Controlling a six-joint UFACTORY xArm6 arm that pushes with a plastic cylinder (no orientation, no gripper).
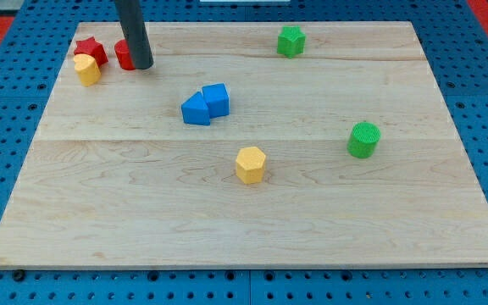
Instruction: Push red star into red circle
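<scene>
The red star (90,49) lies near the board's top left corner. A yellow block (86,69) touches it from below. The red circle (124,55) stands a little to the right of the star, with a small gap between them. My tip (142,64) is on the board right against the circle's right side, and the rod hides part of the circle.
Two blue blocks (205,104) touch each other left of centre. A yellow hexagon (250,164) lies near the middle. A green star (291,41) is at the top right, and a green cylinder (363,139) is at the right. The wooden board (244,229) rests on a blue pegboard.
</scene>
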